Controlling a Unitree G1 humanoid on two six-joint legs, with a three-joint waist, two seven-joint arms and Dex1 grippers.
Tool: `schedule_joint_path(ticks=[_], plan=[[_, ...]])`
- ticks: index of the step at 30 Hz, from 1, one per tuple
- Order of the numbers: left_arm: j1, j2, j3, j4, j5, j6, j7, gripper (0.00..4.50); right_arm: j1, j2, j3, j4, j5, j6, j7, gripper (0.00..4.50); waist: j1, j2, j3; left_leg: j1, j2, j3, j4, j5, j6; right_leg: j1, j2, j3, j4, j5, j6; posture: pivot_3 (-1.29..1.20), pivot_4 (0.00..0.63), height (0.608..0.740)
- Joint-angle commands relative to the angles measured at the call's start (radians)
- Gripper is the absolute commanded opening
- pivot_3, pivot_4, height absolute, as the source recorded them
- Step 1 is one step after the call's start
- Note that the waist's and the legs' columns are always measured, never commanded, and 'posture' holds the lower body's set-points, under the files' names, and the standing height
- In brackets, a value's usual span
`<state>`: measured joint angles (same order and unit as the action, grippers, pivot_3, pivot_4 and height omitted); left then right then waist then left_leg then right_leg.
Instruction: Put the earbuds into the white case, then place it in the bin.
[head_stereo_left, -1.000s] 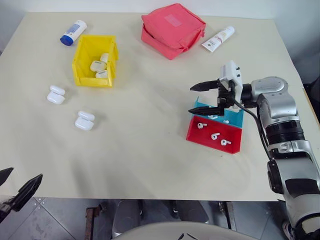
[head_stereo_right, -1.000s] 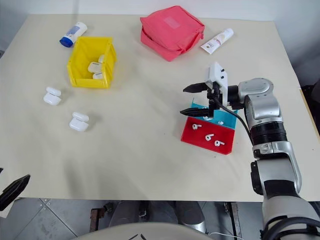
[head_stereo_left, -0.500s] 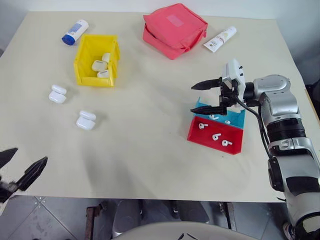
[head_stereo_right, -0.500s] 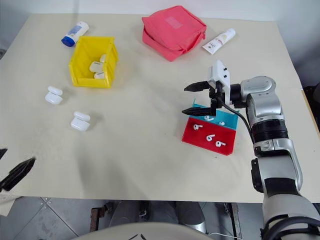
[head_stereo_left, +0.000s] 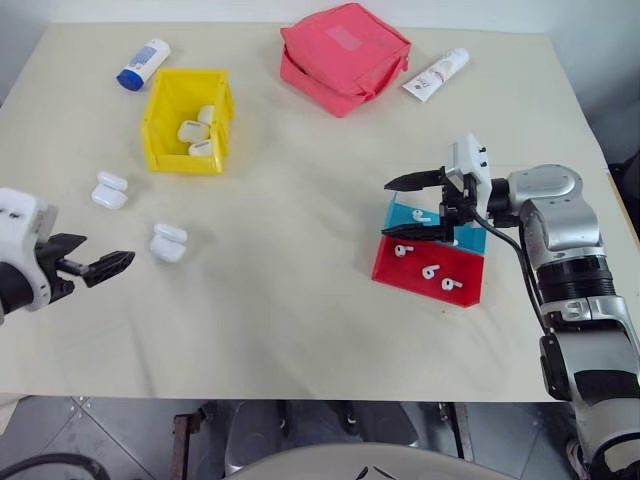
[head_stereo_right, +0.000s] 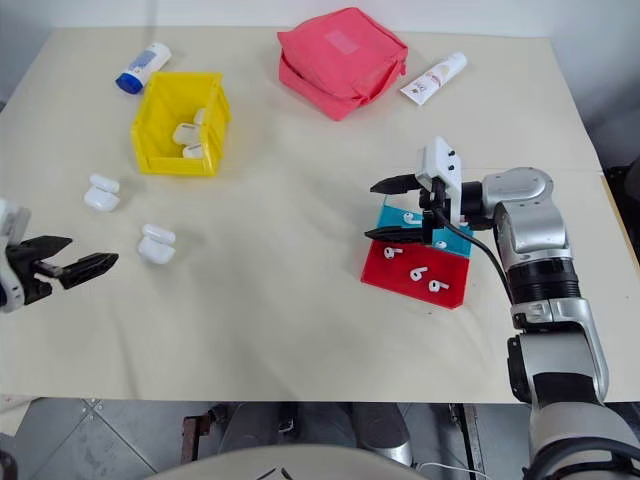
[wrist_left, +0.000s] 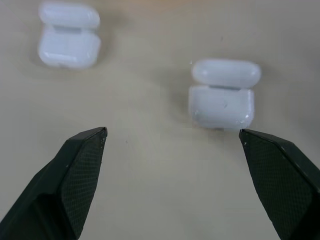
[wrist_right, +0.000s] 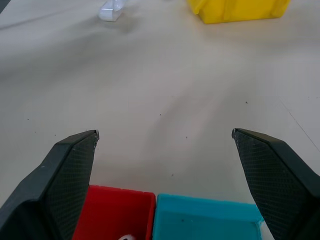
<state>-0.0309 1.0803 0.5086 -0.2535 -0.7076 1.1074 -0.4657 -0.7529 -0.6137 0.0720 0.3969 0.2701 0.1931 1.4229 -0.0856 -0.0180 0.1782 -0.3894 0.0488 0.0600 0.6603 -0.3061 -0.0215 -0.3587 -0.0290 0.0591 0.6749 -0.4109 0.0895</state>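
Since a second ago my left gripper (head_stereo_left: 112, 264) has come forward over the beige table (head_stereo_left: 300, 300), black ridged fingers spread, near a glossy white rounded case (wrist_left: 222, 95), lid open. Right gripper (head_stereo_left: 404, 208) spread above teal tray (head_stereo_left: 408, 214); tiny white earbuds (head_stereo_left: 430, 272) in red tray (head_stereo_left: 470, 290). Yellow plastic bin (head_stereo_left: 160, 120) holds cases.

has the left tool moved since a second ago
Yes. The left tool has come forward over the table, toward the nearest open white case; its fingers are open.
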Motion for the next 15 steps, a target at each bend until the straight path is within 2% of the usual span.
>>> schedule_joint_path(ticks=[1,7,15], plan=[[-0.101,0.011,-0.066,0.037,0.008,0.085,0.018,4.49,0.029,-0.029,-0.036,-0.084,0.034,0.027,-0.018,4.48,0.001,0.0,0.0,0.0,0.0,0.0,0.0,0.0,0.0,0.0,0.0,0.0,0.0,0.0,0.0,0.0,0.15,0.74],[-0.284,-0.008,-0.205,0.105,0.044,0.172,0.026,4.49,0.081,-0.052,-0.049,-0.158,0.051,0.063,-0.05,4.48,0.002,0.0,0.0,0.0,0.0,0.0,0.002,0.0,0.0,0.0,0.0,0.0,0.002,0.0,0.0,0.0,0.15,0.74],[-0.44,-0.021,-0.355,0.185,0.097,0.257,0.011,4.49,0.114,-0.071,-0.055,-0.194,0.061,0.08,-0.078,4.48,0.002,0.0,0.0,-0.001,0.0,0.0,0.004,0.0,0.0,-0.001,0.001,0.0,0.003,0.0,0.0,0.0,0.15,0.74]])
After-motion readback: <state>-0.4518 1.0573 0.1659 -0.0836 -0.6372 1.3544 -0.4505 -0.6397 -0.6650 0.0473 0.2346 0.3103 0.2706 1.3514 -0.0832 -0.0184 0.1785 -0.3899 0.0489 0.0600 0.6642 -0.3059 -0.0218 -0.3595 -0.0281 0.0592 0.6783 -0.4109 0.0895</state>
